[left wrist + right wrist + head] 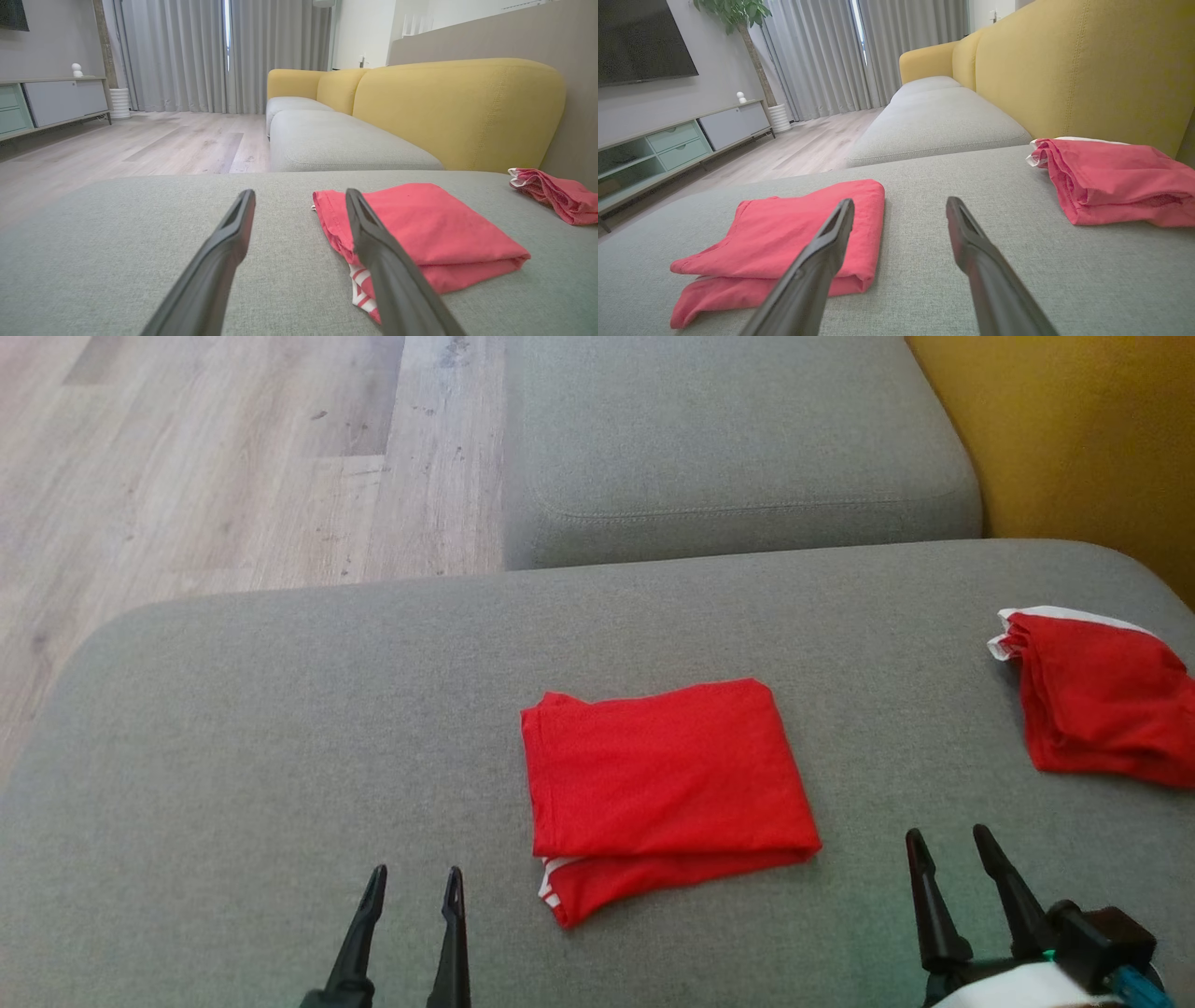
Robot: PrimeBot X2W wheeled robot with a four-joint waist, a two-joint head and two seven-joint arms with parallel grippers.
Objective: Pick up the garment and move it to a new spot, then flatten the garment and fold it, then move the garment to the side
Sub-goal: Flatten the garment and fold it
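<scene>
Folded red garment (663, 784) lies on grey cushion (280, 756); white-striped hem (549, 889) showing.

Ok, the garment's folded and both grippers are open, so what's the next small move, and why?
Probably ease the right gripper toward the near right corner of the folded garment and close on it: it lies folded and untouched on the grey cushion, and another red garment sits to the right.

The left gripper (416, 872) rises at the lower left of the head view, its two dark fingers spread apart and empty. The right gripper (946, 833) stands at the lower right (pale wrist (1013, 991) just showing beneath), jaws likewise wide.
</scene>
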